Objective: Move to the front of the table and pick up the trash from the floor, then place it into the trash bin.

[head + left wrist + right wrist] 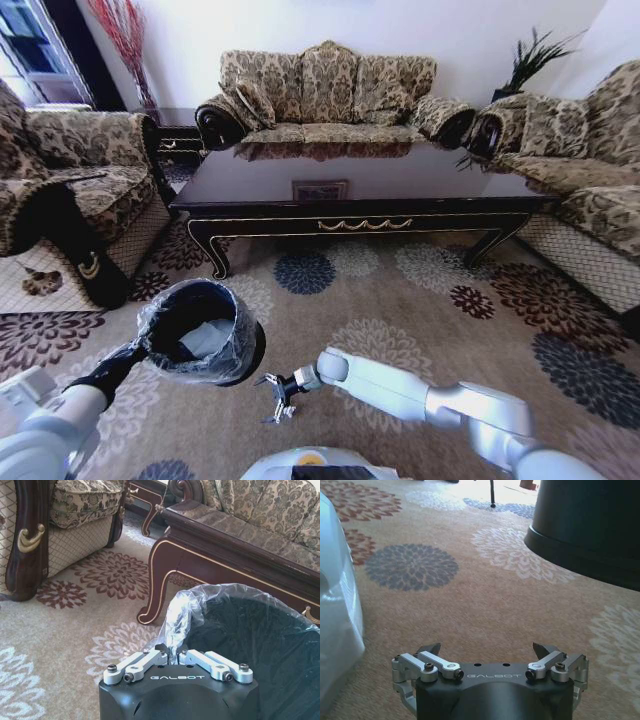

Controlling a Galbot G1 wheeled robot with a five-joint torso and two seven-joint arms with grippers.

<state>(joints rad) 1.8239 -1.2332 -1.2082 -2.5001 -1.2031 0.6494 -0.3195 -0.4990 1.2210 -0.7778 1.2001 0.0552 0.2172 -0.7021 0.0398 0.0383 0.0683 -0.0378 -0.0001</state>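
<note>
The word "GALBOT" stands in pale letters on the black housing of the left gripper (176, 656), low in its wrist view, and likewise on the right gripper (489, 652).

I saw a big carpet (400, 290) with round flower shapes spread over the floor in front of me. A flowery sofa (325, 95) stood by the back wall, and there was an armchair (75, 190) on my left and another sofa (590, 170) on my right. Tall red branches (125, 40) stood in the far left corner, and a spiky dark plant (535, 55) stood in the far right one.
</note>
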